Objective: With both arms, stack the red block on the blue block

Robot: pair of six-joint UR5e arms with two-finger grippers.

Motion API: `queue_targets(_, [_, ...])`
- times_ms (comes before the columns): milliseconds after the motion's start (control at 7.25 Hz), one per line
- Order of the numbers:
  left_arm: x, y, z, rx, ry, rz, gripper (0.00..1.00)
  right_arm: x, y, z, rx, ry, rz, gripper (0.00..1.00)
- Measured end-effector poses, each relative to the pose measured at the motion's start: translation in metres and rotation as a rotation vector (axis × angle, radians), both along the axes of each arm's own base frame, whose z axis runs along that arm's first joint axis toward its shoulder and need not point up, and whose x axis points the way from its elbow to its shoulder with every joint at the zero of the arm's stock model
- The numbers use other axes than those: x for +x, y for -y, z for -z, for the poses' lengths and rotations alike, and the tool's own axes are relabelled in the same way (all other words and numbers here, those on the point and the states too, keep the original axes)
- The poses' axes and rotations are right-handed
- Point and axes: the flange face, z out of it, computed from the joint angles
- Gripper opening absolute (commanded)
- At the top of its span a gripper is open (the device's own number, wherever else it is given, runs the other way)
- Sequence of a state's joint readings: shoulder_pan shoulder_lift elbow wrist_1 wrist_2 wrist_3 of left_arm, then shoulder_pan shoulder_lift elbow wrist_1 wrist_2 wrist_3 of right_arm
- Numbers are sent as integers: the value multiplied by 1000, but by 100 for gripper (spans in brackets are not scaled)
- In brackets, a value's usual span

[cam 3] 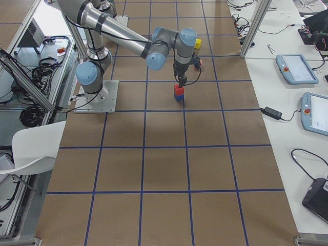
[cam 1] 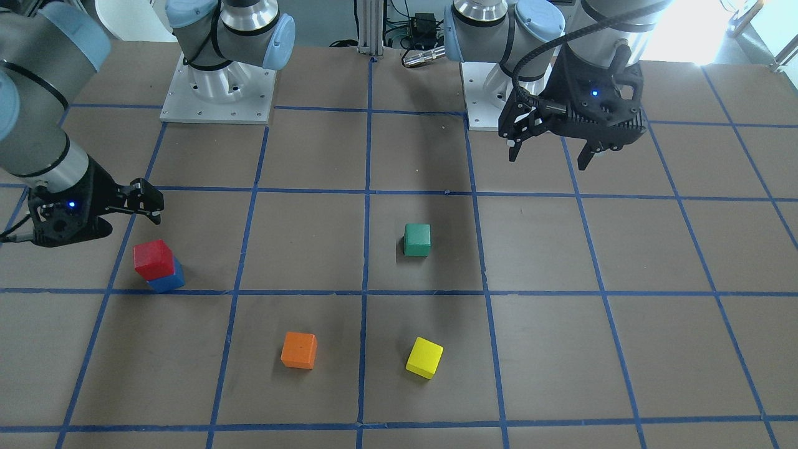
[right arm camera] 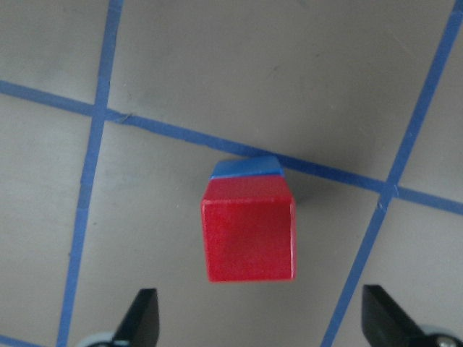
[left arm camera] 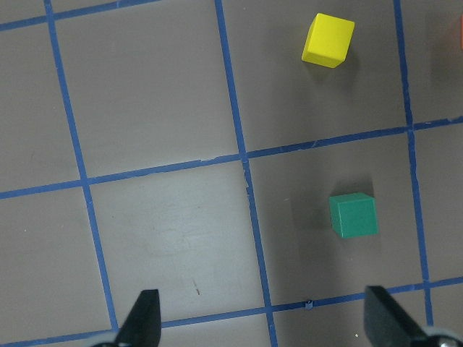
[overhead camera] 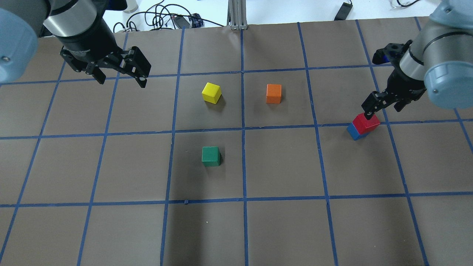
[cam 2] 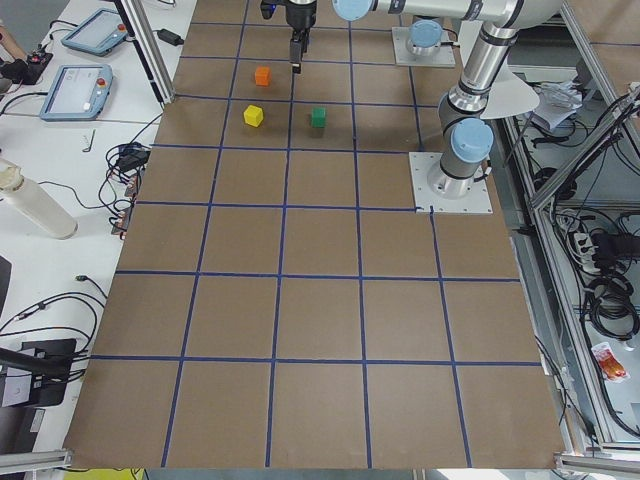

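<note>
- Front-facing view: the red block is seated on the blue block, so stacking is judged done.
- Left wrist view: the left tool is held open, well apart from the stack, likely to keep clear.
- Right wrist view: the right tool is spread open above the stack, with nothing gripped.

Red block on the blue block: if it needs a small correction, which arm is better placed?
Right, most likely. The right gripper hangs open just above the red block, which sits on the blue block. The left gripper, also open, is far across the table.
</note>
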State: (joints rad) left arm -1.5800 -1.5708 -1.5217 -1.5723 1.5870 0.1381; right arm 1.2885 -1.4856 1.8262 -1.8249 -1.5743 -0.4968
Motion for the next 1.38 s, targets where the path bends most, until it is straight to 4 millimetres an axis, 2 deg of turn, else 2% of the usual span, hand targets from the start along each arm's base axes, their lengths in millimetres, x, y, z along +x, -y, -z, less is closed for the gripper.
queue_targets(276, [0,0,0,0,0,0,100,15,-22,-75,22,4,123,100])
queue_targets(414, [0,0,0,0,1,0,100,35,-28,-101,29,3,175,100])
queue_targets(552, [0,0,0,0,1,1,100,64,-32,-113,32,-5,217,100])
queue_targets(828, [0,0,0,0,0,0,100,119,-42,-112,43,-16,217,100])
queue_targets(1103, [0,0,0,0,0,0,100,136,-46,-109,18,-30,209,100])
queue_targets(1379, [1,0,0,-1,0,-1,100,144,-52,-116,-14,-34,243,100])
